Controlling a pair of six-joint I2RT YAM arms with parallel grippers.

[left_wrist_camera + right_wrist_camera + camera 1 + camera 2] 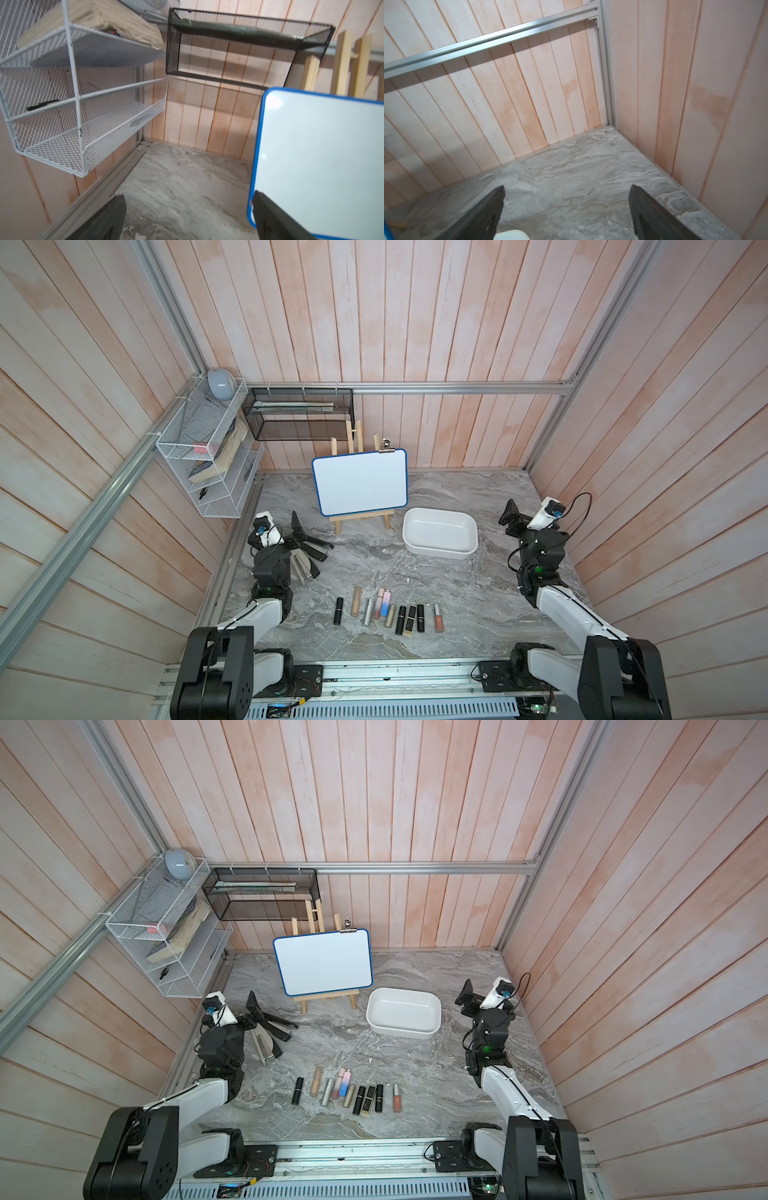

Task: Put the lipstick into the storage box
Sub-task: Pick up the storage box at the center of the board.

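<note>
Lipstick row [390, 615] lies near front edge of desk [457, 614], tubes side by side. Storage box [436, 551] toward back, right of middle, empty. Left pincer [188, 196], right pincer [566, 188] spread wide, holding nothing. Task unstarted; every tube left.

Both top views look down from high above the near edge of the bench [478, 593] toward the back wall. They sit far enough away to take in the whole bench and both arms, and differ only by a slight sideways shift. The left wrist view sits low and close, facing the far left corner past the left gripper [188, 196]. It shares the whiteboard [322, 155] and white wire rack [62, 145] with them. The right wrist view, equally low, faces the far right corner.
</note>
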